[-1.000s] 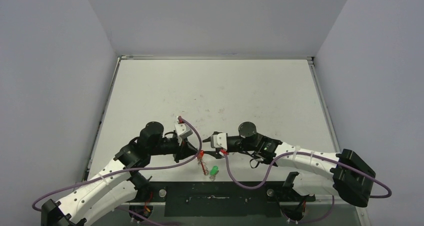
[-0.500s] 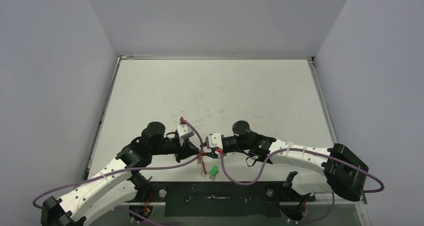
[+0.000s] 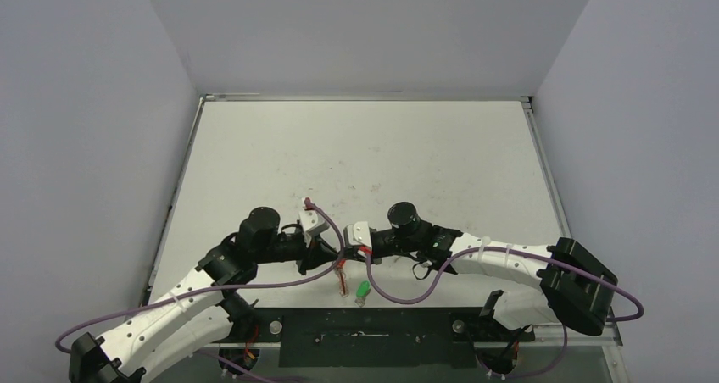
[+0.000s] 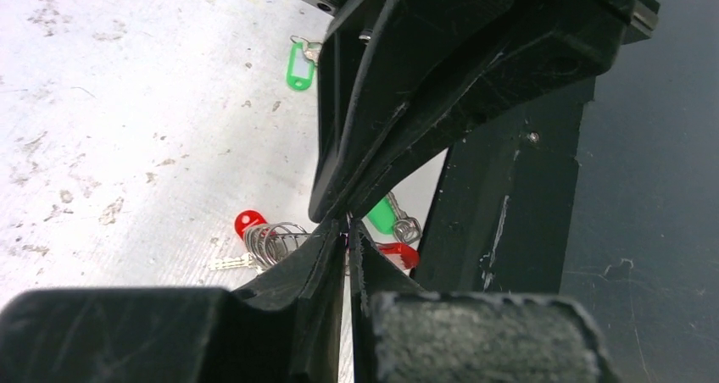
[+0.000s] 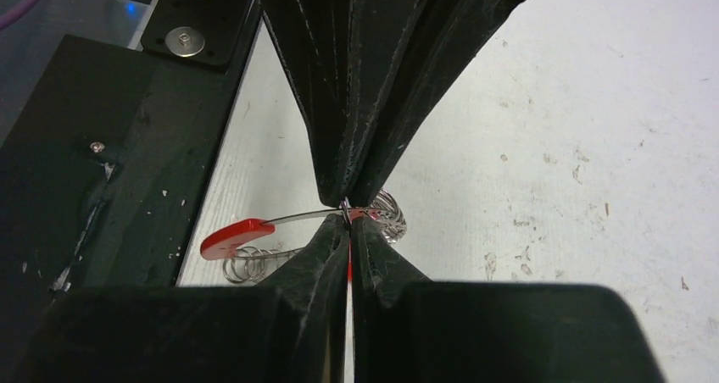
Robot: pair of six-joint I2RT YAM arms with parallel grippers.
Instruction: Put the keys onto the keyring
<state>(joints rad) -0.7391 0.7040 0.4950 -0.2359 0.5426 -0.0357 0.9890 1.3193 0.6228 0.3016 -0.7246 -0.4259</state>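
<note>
Firmly clamps keyring (image 4: 275, 241) with left gripper (image 4: 348, 230) and, tip to tip, with right gripper (image 5: 349, 216); leaves green keys (image 4: 386, 216) on table (image 4: 127, 103) near keyring.

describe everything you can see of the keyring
The large silvery coiled-wire keyring with a glossy red sleeve looks pulled open: a thin bare wire runs from a red end to coils. The left pincer and right pincer both pinch that wire, tip to tip, over the white table near its dark front edge.

Soft, even light from above; counter (image 3: 365, 146) evenly bright, shadows faint. Wrist views sharp mid-frame, near fingers (image 4: 169, 332) soft along the bottom
</note>
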